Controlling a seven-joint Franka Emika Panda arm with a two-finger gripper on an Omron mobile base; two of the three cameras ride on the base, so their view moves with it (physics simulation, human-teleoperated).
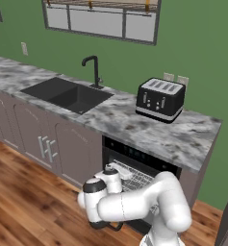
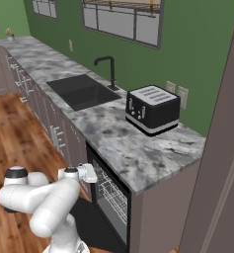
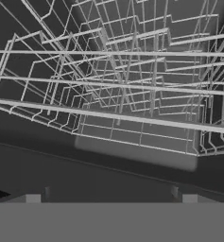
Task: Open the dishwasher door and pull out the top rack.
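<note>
White arm (image 1: 134,204), glossy and smooth, built from fat rounded tube segments. In the left base view a big bulbous elbow shell sits at lower right, and a cylinder link ends in a dark grey cap with a black ring beneath it. The right base view gives the same white links and another dark-capped joint at far left. The hand (image 2: 84,173) is a small white block. In the hand view, two finger tips (image 3: 33,198) show as small pale grey squares.
</note>
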